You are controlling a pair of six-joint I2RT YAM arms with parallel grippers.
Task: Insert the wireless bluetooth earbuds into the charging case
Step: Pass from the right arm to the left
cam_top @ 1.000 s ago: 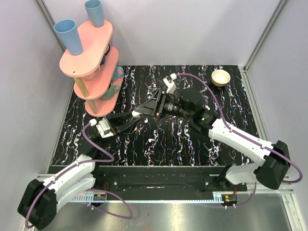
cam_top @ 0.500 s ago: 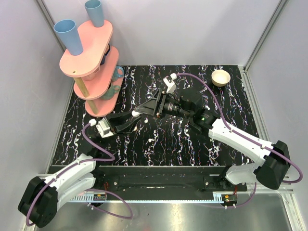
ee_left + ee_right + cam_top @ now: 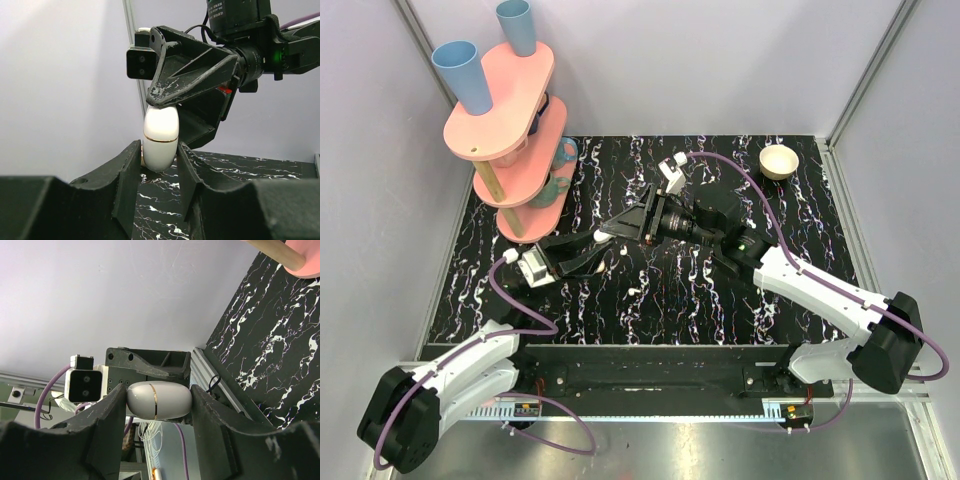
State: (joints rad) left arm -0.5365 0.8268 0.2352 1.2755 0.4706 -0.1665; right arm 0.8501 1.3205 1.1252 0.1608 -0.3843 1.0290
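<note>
The wrist and top views show the gold-seamed charging case point(image 3: 161, 125) pinched by left gripper point(image 3: 159, 148) and right gripper point(image 3: 159, 396) alike

Glossy smooth white plastic charging case point(image 3: 161, 131)

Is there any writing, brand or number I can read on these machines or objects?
None is readable.
The scale strip along the bottom of the top view carries markings too small to read.
The charging case shows only a thin gold seam line, no print.
</note>
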